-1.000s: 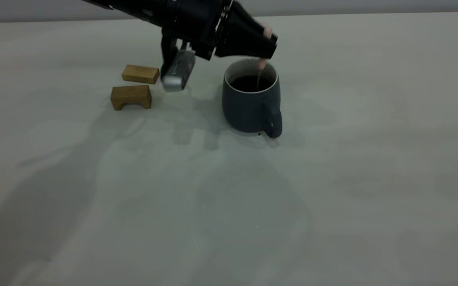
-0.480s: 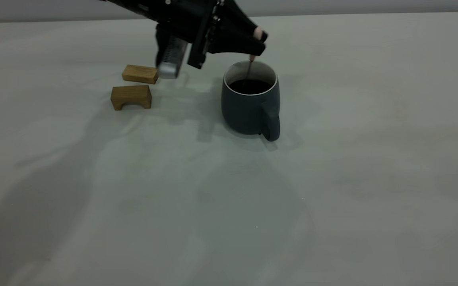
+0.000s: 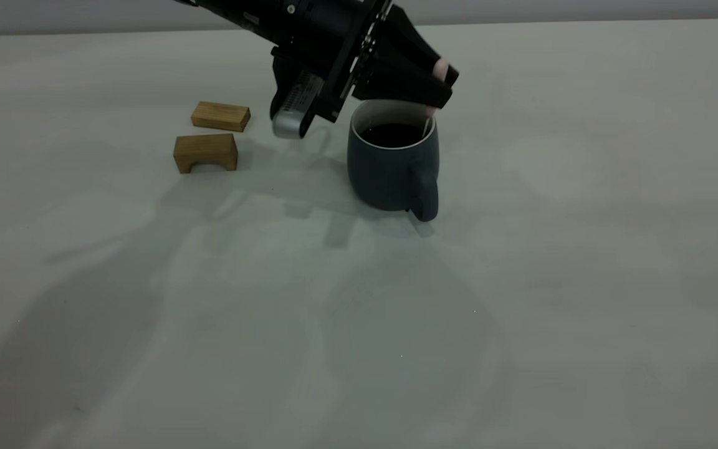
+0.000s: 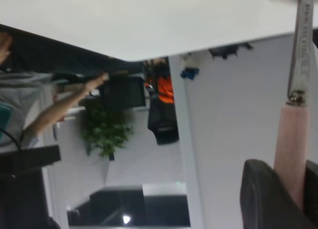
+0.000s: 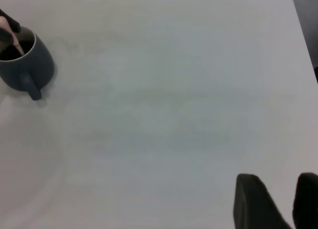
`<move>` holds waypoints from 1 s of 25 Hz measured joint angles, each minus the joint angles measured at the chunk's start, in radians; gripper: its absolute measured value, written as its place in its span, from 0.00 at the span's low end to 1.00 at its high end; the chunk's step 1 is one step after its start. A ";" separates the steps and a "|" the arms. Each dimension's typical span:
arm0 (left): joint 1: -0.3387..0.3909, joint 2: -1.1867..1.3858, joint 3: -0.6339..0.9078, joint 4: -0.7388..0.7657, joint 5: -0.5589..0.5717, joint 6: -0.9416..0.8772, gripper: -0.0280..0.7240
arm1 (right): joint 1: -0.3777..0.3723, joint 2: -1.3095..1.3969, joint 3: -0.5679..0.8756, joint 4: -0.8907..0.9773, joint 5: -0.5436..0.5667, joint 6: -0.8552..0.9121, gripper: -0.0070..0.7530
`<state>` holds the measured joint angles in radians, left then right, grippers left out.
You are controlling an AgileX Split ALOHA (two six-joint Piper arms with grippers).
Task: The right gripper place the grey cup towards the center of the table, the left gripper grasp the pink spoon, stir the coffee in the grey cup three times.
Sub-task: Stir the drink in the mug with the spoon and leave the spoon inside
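The grey cup [image 3: 390,168] stands on the table [image 3: 552,280] a little behind its middle, handle toward the camera, with black coffee [image 3: 390,134] inside. My left gripper [image 3: 443,87] hangs over the cup's right rim, shut on the pink spoon [image 3: 440,67]. The spoon's metal neck dips into the coffee by the right wall. In the left wrist view the pink spoon [image 4: 291,139] is clamped between the left gripper [image 4: 293,194] fingers. The right gripper [image 5: 282,204] hovers empty, far from the grey cup [image 5: 35,65], and is outside the exterior view.
Two tan wooden blocks lie left of the cup: a flat one [image 3: 220,116] and an arched one [image 3: 205,152]. The table's edge [image 5: 300,35] shows in the right wrist view. Bare surface spreads in front of and right of the cup.
The left gripper has carried the spoon round inside the cup, from right of the middle to near the middle and now to the right rim. The cup shifted slightly early on.
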<state>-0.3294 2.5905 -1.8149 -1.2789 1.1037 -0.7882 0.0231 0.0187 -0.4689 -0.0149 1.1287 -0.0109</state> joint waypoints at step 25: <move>0.014 -0.107 -0.163 0.630 0.064 -0.018 0.91 | 0.000 0.000 0.000 0.000 0.000 0.000 0.32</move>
<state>-0.3158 2.4835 -1.9776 -0.6484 1.1680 -0.8062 0.0231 0.0187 -0.4689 -0.0149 1.1287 -0.0110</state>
